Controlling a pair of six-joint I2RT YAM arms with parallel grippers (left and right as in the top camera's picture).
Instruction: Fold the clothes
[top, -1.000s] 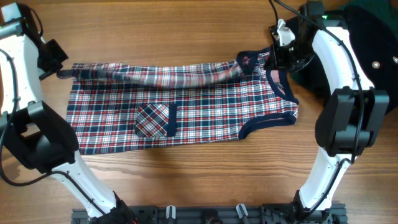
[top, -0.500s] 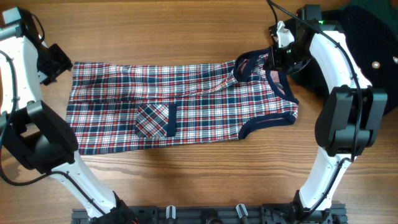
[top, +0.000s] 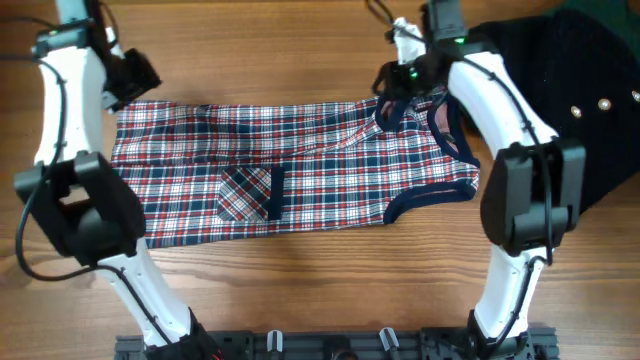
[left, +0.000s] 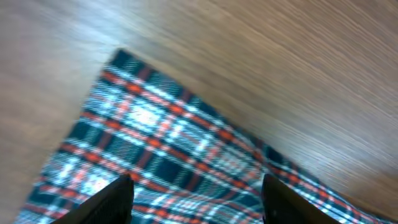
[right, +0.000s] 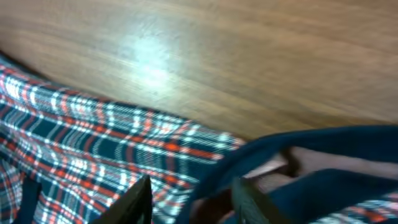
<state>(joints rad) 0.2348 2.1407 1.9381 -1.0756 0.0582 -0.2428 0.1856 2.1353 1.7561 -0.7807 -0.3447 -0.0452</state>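
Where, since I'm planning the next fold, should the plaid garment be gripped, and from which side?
Likely the far hem corner of the plaid garment. It lies flat with its straight hem on the left and bare table beyond that corner, so the open left claw, hovering there, can drop from the far-left side. The neck end is bunched and layered, harder to pinch cleanly.

Garment on table, other cloth R.

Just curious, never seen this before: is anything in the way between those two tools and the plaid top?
Nothing visible. The left tool hangs over the far left corner of the plaid top, the right tool over its neckline. The black garment lies off to the right.
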